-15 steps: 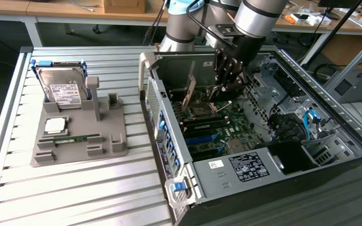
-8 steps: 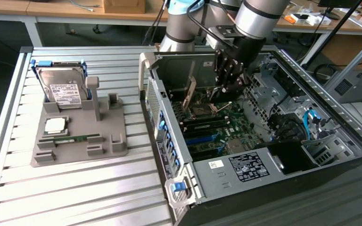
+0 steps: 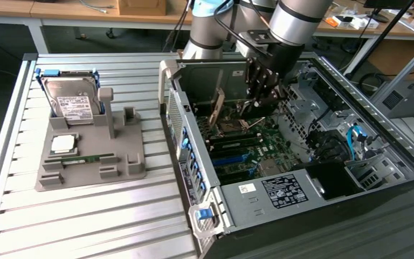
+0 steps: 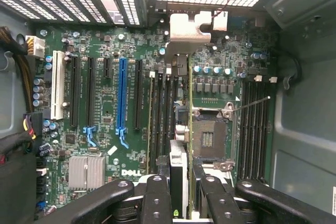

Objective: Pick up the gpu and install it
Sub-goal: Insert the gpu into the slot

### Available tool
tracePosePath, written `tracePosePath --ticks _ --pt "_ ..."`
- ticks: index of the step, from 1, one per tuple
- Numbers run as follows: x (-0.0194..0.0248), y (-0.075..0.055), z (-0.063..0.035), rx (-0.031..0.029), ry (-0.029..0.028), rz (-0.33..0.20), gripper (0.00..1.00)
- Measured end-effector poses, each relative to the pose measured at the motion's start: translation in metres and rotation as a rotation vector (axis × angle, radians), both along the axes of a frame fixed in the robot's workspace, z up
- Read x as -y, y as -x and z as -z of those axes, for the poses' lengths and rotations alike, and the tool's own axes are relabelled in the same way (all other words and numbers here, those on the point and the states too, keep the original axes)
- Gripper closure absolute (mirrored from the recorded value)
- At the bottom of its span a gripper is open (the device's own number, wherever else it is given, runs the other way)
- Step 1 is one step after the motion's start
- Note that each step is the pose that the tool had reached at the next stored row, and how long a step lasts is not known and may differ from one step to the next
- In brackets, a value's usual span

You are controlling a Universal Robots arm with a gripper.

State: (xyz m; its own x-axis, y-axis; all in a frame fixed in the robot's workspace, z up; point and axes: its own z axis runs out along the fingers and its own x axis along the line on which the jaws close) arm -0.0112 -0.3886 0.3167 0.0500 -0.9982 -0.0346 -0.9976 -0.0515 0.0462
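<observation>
The ribbed silver metal surface [image 3: 84, 216] carries a grey moulded parts holder [image 3: 131, 164] towards the exterior view's left and an open black computer case [image 3: 401, 162] beside it.

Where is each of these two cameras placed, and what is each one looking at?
Exterior view: off the arm, raised, looking down at the open computer case and a grey parts stand on a slatted table; the robot's arm and gripper show.
Wrist view: on the wrist, looking straight into the case at the motherboard; the gripper's fingers show, clamped on the gpu, seen edge-on.
Shared: the gripper holding the gpu above the motherboard inside the case.
</observation>
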Motion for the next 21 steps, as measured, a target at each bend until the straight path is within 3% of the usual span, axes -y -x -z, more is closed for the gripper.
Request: tracePosePath --ticks 21 --pt "0.0051 0.0 0.001 -0.0001 0.0001 0.0 0.73"
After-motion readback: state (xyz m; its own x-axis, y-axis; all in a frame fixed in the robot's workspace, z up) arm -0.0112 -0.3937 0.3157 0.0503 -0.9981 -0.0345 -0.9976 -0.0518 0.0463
